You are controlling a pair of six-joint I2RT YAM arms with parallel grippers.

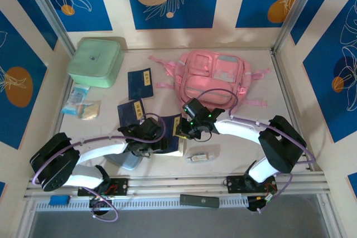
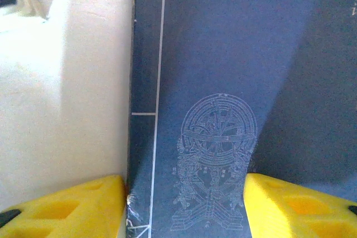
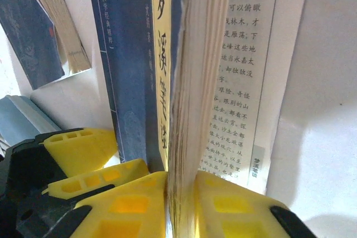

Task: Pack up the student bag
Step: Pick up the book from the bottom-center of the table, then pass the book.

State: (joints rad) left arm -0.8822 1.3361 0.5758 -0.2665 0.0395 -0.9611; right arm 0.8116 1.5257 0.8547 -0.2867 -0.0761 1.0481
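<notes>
While the right fingers [image 3: 159, 193] are clamping the pages of an open book [image 3: 240, 82] and the left fingers [image 1: 153, 137] are standing apart over a dark blue cover [image 2: 234, 82], the student bag [image 1: 215, 76] is lying just beyond them, seeming soft, light, floppy, best gripped by a strap.

The table [image 1: 234, 154] is lit brightly and evenly from above, with soft shadows cast beside the arms [image 1: 111, 149]. In the left wrist view the table is washed out by glare and a diagonal shadow is thrown across the book [image 2: 223, 54]. Nearest the right wrist camera, page edges [image 3: 187, 110] are blurred
</notes>
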